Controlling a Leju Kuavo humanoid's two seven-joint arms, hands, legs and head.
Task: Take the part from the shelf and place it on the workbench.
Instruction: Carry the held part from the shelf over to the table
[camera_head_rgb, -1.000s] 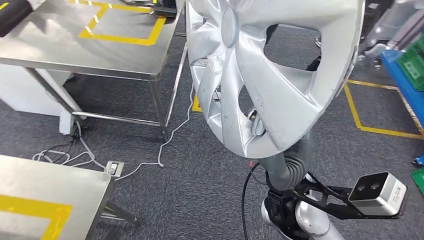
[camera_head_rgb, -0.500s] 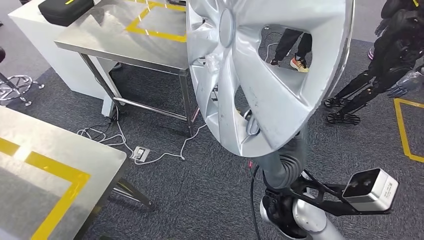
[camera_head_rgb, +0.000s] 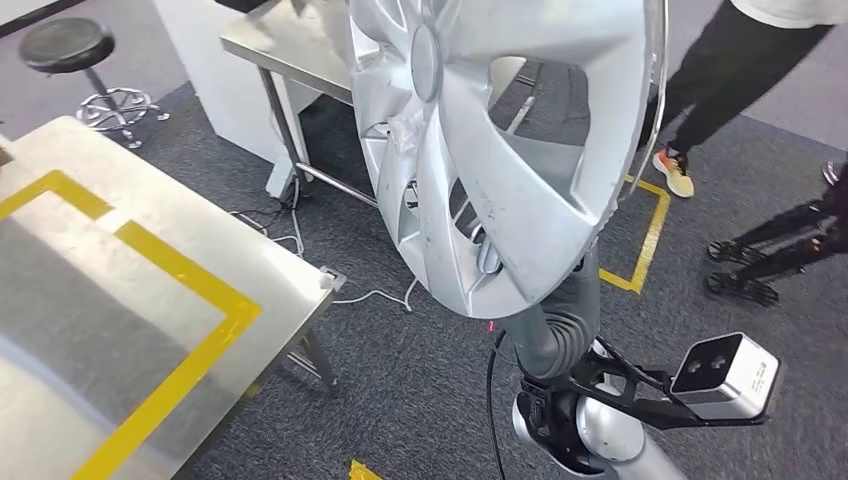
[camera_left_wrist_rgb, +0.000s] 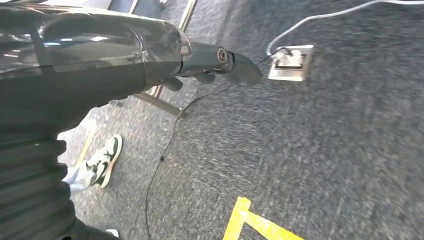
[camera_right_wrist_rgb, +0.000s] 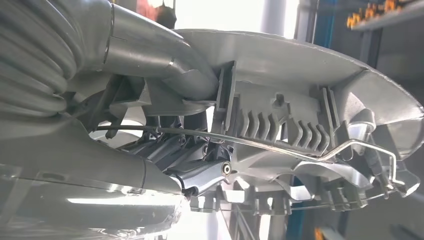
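Silver plastic defines the task's part: a large round spoked wheel cover (camera_head_rgb: 510, 140), carried upright and high in the head view, clear of the floor and of every table. The right hand (camera_head_rgb: 490, 250) reaches into it from behind near its lower rim, so the cover's face hides most of the grip. Below and to the left lies the steel workbench with yellow tape outline (camera_head_rgb: 150, 290), its near corner close to the cover's lower edge. This is judged to be the placement target. Holding the cover upright and raised keeps it from striking that corner during the approach. A second steel table (camera_head_rgb: 290, 40) stands farther back, with a black round stool (camera_head_rgb: 70, 45) beside it. A person's dark-trousered legs (camera_head_rgb: 720, 90) stand on the grey carpet at upper right.

Left wrist view: the left hand (camera_left_wrist_rgb: 210, 62) hangs over the carpet, fingers (camera_left_wrist_rgb: 240, 67) extended and holding nothing. A white floor socket box (camera_left_wrist_rgb: 290, 62) lies beyond it.

Right wrist view: the right hand's fingers (camera_right_wrist_rgb: 200, 175) curl around the ribbed inner structure of the wheel cover, beside its wire retaining ring (camera_right_wrist_rgb: 300, 150). The grip is closed on the part.
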